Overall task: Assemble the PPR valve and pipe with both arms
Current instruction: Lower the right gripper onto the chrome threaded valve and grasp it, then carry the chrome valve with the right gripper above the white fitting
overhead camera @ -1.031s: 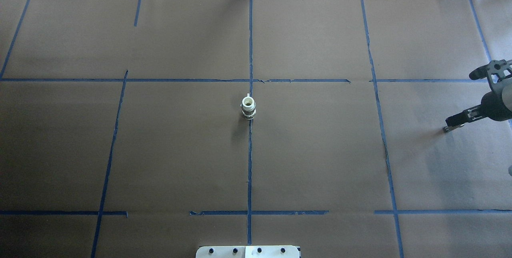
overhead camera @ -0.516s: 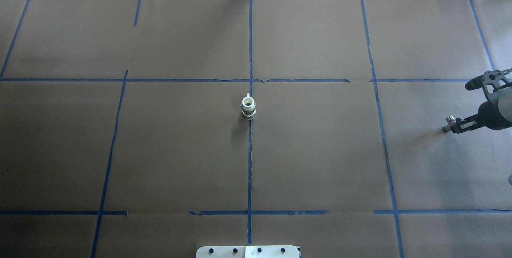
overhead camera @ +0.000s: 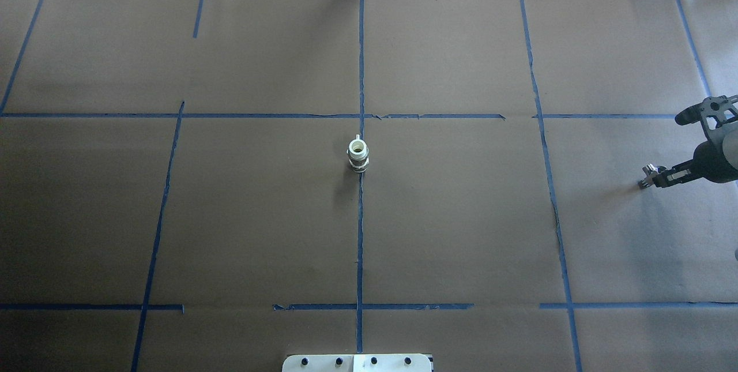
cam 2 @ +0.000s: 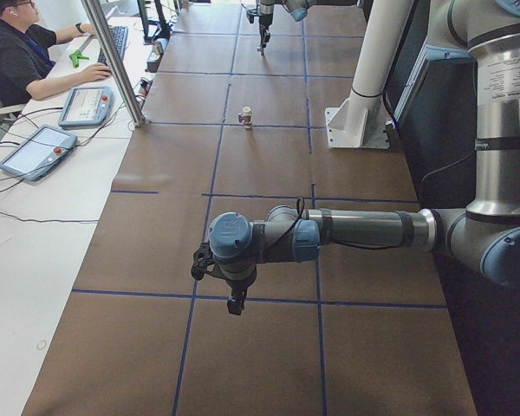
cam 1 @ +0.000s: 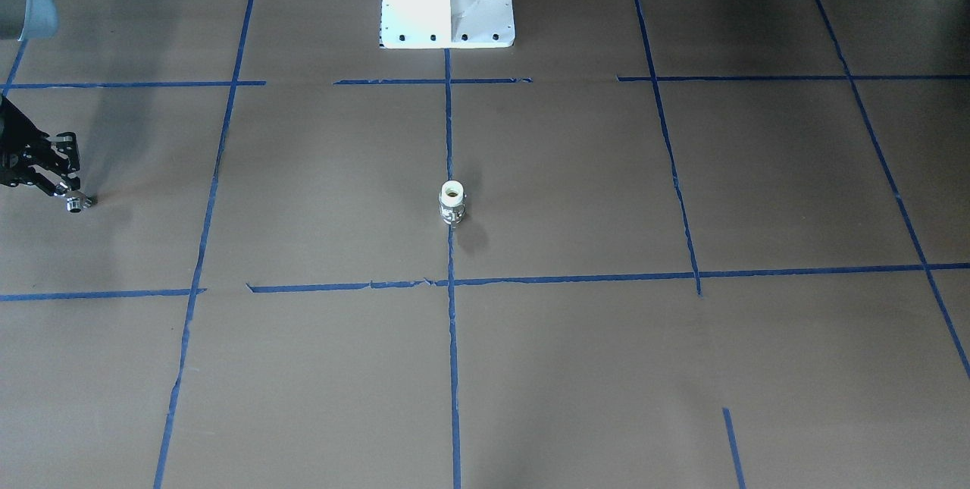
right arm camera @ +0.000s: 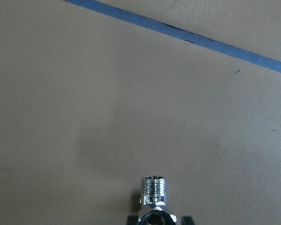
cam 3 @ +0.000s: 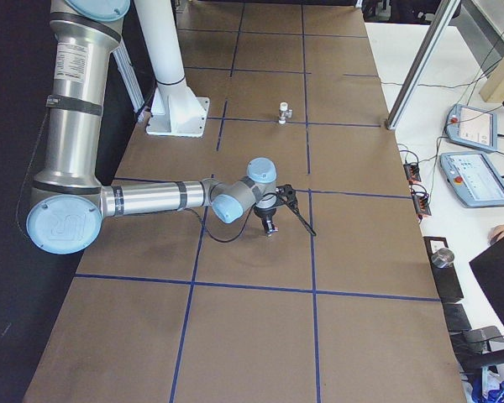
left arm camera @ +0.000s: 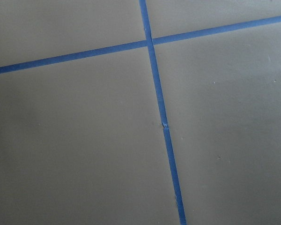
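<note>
My right gripper (overhead camera: 658,176) is closing on the small chrome pipe (right arm camera: 154,192), threaded end pointing ahead, while the valve (overhead camera: 357,156) stands upright mid-table (overhead camera: 461,216), well off toward my left gripper (cam 2: 235,301), whose fingers I cannot read.

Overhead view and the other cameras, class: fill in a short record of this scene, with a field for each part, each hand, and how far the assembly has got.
PPR valve: upright on the centre tape line, mid-table, nothing touching it
pipe: far out on the robot's right side, between the right hand's fingers
right hand: closing on the pipe; whether the pipe is off the table is unclear
left hand: hangs over the table's left end; open or shut cannot be told
assembly: not begun, parts far apart
</note>
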Robot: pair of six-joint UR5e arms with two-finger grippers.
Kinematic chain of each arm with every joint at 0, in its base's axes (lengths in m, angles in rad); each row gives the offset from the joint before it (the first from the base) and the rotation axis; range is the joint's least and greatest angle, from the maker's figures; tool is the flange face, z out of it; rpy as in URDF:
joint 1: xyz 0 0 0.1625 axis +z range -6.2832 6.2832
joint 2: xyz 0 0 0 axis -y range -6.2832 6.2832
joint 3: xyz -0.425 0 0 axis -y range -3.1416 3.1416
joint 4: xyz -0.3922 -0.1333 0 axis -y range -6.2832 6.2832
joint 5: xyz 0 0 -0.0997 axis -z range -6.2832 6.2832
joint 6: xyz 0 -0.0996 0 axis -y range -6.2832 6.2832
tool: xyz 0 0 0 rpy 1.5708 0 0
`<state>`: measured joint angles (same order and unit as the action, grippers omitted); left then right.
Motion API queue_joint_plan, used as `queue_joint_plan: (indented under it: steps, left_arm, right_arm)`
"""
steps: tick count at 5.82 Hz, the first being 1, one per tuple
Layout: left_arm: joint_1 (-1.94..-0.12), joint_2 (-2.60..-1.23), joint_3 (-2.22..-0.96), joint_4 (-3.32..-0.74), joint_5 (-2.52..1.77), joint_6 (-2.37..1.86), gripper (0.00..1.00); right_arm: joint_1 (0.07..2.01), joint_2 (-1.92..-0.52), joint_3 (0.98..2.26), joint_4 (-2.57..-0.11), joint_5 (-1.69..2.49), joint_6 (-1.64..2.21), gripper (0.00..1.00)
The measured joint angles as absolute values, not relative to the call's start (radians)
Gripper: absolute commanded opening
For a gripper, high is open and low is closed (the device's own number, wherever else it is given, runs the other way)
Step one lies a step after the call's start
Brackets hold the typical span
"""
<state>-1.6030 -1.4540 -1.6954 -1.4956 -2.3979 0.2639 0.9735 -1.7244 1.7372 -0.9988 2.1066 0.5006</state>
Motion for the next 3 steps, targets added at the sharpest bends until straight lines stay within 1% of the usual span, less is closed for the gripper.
queue_joint_plan:
  steps: [3]
  left_arm:
    - [-1.604,-1.453,-1.699,-1.496,-2.399,0.263,1.00]
  right_arm:
    - [0.999,-1.712,1.743,-1.002,2.106,0.504,0.00]
